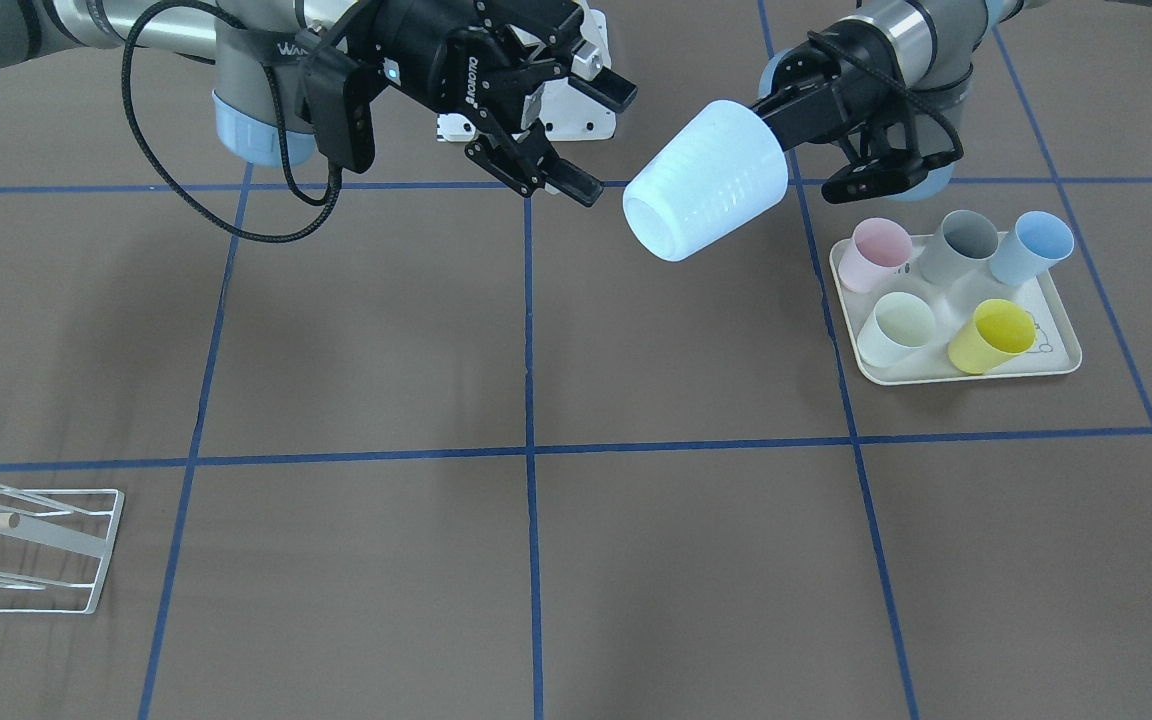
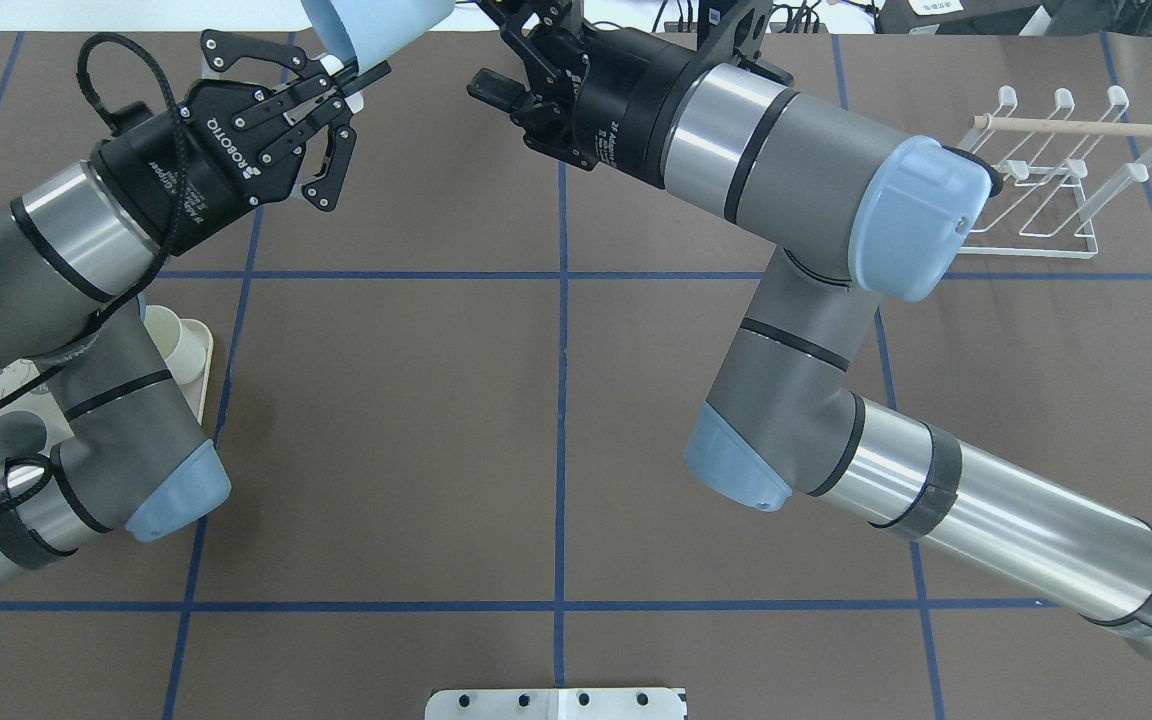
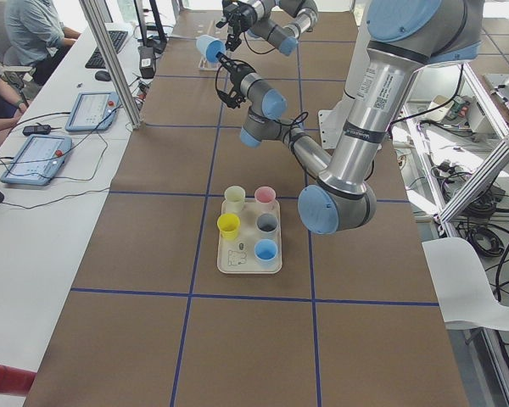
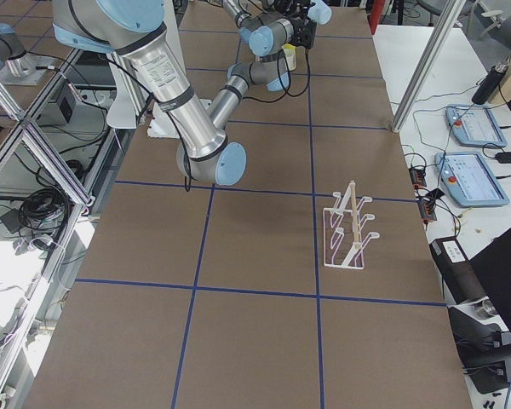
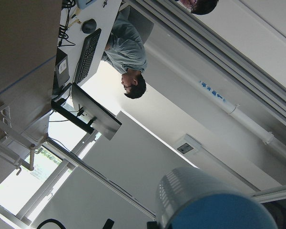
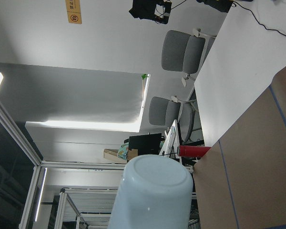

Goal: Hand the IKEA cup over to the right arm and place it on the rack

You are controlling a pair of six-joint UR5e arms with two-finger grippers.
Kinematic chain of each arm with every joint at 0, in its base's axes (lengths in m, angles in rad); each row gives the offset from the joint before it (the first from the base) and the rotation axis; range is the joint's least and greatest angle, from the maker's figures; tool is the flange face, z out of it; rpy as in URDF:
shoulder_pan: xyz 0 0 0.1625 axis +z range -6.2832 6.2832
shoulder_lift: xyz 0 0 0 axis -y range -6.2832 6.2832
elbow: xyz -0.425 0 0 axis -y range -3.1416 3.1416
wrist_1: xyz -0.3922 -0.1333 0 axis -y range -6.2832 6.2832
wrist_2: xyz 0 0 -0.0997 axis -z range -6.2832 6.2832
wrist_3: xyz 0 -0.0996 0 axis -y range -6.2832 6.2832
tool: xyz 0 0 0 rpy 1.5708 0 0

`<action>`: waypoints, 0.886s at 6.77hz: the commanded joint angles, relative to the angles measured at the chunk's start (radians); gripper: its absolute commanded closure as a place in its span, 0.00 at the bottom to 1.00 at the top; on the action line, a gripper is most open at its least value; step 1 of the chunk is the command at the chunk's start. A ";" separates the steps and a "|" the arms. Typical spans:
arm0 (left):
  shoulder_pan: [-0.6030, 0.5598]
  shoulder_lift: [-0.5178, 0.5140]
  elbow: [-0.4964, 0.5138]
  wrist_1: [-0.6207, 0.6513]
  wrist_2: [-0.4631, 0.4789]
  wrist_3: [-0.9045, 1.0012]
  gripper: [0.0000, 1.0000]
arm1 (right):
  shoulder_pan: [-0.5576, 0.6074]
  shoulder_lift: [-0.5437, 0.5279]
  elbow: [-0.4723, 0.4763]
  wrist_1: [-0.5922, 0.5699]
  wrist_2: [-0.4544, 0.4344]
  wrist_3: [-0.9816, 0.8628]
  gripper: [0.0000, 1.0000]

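**Front-facing view.** The IKEA cup [image 1: 706,180] hangs tilted above the desk [image 1: 336,330]. Its closed base points toward the right gripper [image 1: 604,142], whose jaws stand wide apart just beside the cup without touching it.

**Overhead view.** The left gripper [image 2: 351,82] has its jaws clamped on the cup's rim. This pinch shows only here, because the front-facing view hides the fingertips behind the cup's wide end.

**Cut off or hidden.**
- The overhead view crops the cup at its top edge.
- It also buries most of the tray [image 1: 956,378] under the left arm [image 2: 56,250].
- The front-facing view shows the tray whole, carrying 5 cups [image 1: 991,335]: pink, grey, blue, whitish and yellow.
- The rack [image 2: 1046,190] is complete overhead but clipped by the frame edge in the front-facing view. It stands well apart from the held cup.
- Both side views render the grippers too small to read.

**Wrist views.** The right wrist view meets the round base nearly head-on. The left wrist view shows fine ribbing on the wall.

**Appearance.** The cup is pale blue and tapered, widest at the rim.
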 commanded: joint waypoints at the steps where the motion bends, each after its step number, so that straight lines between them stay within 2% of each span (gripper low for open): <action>1: 0.027 -0.015 0.001 -0.002 0.016 0.000 1.00 | -0.014 -0.001 -0.001 0.002 -0.005 0.002 0.01; 6: 0.058 -0.026 -0.002 -0.002 0.036 0.003 1.00 | -0.016 0.004 -0.024 0.002 -0.024 0.000 0.01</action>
